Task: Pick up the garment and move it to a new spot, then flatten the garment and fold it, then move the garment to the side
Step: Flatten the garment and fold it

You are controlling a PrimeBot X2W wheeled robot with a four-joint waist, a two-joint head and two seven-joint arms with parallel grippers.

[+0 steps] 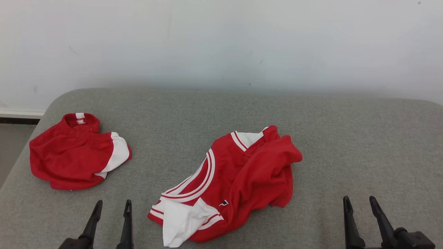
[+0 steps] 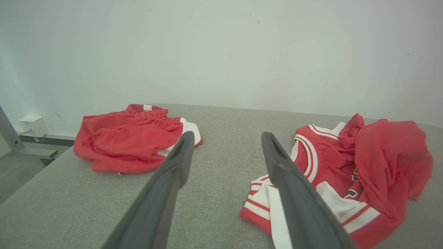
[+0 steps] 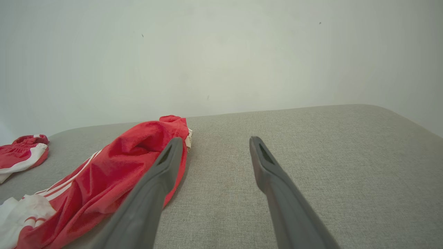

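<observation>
desk: what's in the frame from your end?

operator: a crumpled red-and-white jersey lies near the middle of the grey padded table, toward its front edge, white sleeve panel bunched at the near left, red body heaped to the right. nothing of mine is touching it.

desk: and the arms?

operator: my left gripper sits at the lower left of the head view, fingers spread wide and empty, the jersey's striped hem just to its right. my right gripper is at the lower right, jaws equally wide with nothing between them, well apart from the jersey and over bare grey cloth. whether either set of tips touches the table, i cannot tell.

desk: anything else on the table?

operator: red shorts with a white side panel and an elastic waistband, bunched at the far left by the table's rounded corner, well apart from the jersey. a plain pale wall stands behind. in the left wrist view the shorts lie left of my fingers, the jersey right, bare table between. in the right wrist view the jersey's red heap lies beside the finger on that view's left.
</observation>
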